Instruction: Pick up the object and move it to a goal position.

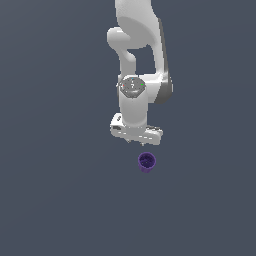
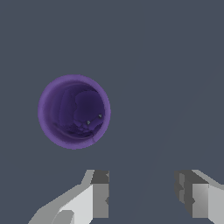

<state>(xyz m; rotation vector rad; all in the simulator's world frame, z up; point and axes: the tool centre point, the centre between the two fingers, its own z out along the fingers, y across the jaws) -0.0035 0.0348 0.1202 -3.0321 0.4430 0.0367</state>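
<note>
The object is a small purple cup standing upright on the flat grey surface, below the white arm in the exterior view. In the wrist view the purple cup shows from above, with a round rim and a darker inside. My gripper hangs above the surface, apart from the cup and a little toward the exterior view's left of it. In the wrist view the gripper has its two fingers spread with an empty gap between them. The cup lies off to one side of that gap, not between the fingers.
The plain dark grey surface fills both views. The white arm rises out of the top of the exterior view. No other object shows.
</note>
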